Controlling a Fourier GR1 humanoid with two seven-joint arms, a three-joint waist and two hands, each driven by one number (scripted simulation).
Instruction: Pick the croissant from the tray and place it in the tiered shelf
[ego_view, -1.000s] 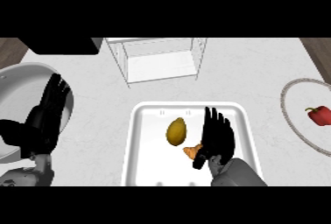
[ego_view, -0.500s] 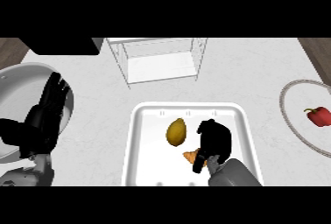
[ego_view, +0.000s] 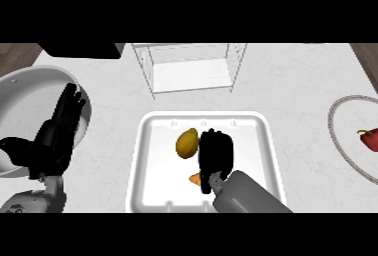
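Nearest the lower edge, the right hand (ego_view: 215, 155) has curled shut inside the tray (ego_view: 151, 165); a second ago its fingers lay straight and spread over the same spot, and half a second ago they were already folding. Now they are bunched down over the croissant (ego_view: 196, 178), of which only a small orange tip shows at the wrist side of the hand, so the fingers appear clamped on it, though most of the pastry is hidden and the hold itself cannot be checked. The croissant has not left the tray floor as far as can be judged; no lift is evident yet. Just beside the hand, to its left, a yellow-brown oval food item (ego_view: 187, 143) has shifted left along with the tray, untouched. Off to the left, the left hand (ego_view: 55, 137) rests open, fingers straight, over the rim of a white bowl (ego_view: 33, 82), unchanged. On the right a plate (ego_view: 341, 135) carries a red pepper (ego_view: 368, 139). Farthest away on the tabletop (ego_view: 295, 80) stands the tiered shelf (ego_view: 190, 67), well apart from the tray, so the carry is still ahead.
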